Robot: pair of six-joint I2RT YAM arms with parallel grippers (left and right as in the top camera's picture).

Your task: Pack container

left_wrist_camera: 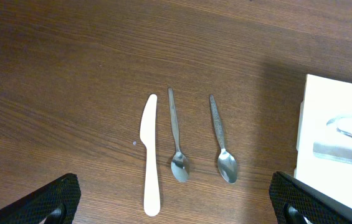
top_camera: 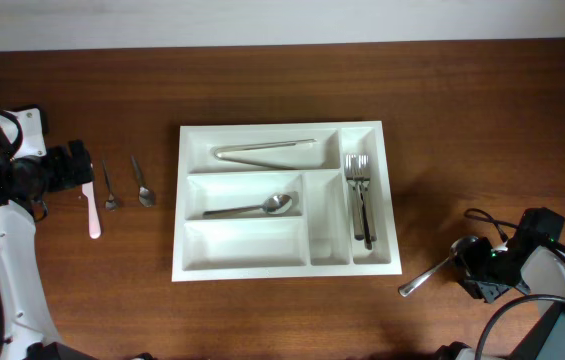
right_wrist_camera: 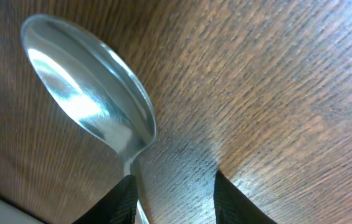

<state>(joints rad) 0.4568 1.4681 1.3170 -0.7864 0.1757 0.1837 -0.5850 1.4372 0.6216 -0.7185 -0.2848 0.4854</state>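
Observation:
The white five-compartment container (top_camera: 190, 262) lies mid-table. It holds tongs (top_camera: 262, 150) in the top compartment, a spoon (top_camera: 252, 208) in the middle one and forks (top_camera: 359, 195) in a right vertical one. My left gripper (top_camera: 79, 170) (left_wrist_camera: 179, 202) is open and empty, above a white plastic knife (left_wrist_camera: 151, 155) and two teaspoons (left_wrist_camera: 176, 140) (left_wrist_camera: 221, 140). My right gripper (top_camera: 470, 264) (right_wrist_camera: 176, 199) is open, low over the table at a large spoon (top_camera: 428, 277) (right_wrist_camera: 88, 93). The spoon's neck runs along the inner edge of the left finger.
The container's left edge (left_wrist_camera: 334, 112) shows at the right of the left wrist view, right of the teaspoons. Bare brown wood surrounds the container. The knife (top_camera: 94, 212) and teaspoons (top_camera: 109, 190) (top_camera: 143, 185) lie left of it. A cable (top_camera: 487, 218) loops by the right arm.

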